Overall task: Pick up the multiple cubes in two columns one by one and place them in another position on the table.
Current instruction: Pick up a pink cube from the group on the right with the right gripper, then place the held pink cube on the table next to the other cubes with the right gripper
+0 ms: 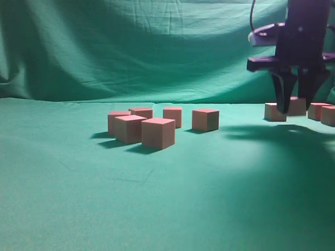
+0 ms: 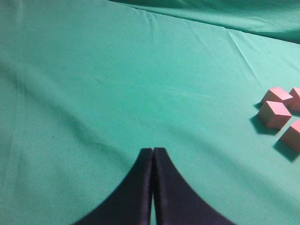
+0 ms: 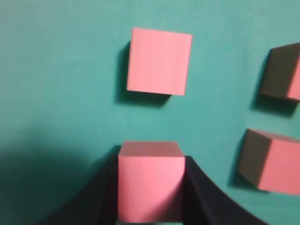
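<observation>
My right gripper (image 1: 296, 103) hangs at the far right of the table (image 1: 157, 198), its two dark fingers pressed against both sides of one pinkish-red cube (image 1: 298, 109). In the right wrist view the gripper (image 3: 150, 157) holds this cube (image 3: 150, 187) low over the cloth. Three more cubes lie around it: one ahead (image 3: 159, 61) and two to the right (image 3: 272, 161). Several cubes stand in a cluster mid-table (image 1: 158, 132). My left gripper (image 2: 153, 151) is shut and empty over bare cloth, with cubes (image 2: 274, 115) at its right. It is out of the exterior view.
A draped green backdrop (image 1: 131, 47) rises behind the table. Three cubes (image 1: 275, 112) (image 1: 317, 111) (image 1: 328, 115) sit close beside the right gripper. The right arm casts a broad shadow (image 1: 282, 157) over the right part of the cloth.
</observation>
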Controlling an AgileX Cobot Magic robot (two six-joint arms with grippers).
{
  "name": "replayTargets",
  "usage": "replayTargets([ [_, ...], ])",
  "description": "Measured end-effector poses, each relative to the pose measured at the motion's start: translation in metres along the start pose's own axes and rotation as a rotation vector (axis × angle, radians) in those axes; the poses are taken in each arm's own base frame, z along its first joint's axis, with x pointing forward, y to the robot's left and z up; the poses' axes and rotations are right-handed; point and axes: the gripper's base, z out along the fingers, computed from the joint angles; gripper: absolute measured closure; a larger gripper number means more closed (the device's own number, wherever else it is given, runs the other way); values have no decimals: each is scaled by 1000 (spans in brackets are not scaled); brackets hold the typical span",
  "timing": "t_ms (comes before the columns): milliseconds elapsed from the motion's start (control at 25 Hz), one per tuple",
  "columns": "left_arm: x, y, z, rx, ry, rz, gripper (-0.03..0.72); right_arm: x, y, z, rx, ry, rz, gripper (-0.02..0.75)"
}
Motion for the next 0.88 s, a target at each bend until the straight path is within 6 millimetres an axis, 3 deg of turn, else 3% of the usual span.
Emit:
replayTargets([
  [240,0,0,0,0,0,0,688,-9,1,-75,-78,24,71,468],
  [440,0,0,0,0,0,0,688,5,6,-130,-162,-23,87,468],
  [560,0,0,0,0,0,0,688,23,19,-149,-174,-32,45,468],
  [680,0,0,0,0,0,0,688,47,45,-156,-191,-6,-35,468],
  [880,0,0,0,0,0,0,688,93,109,-143,-216,86,-272,468],
])
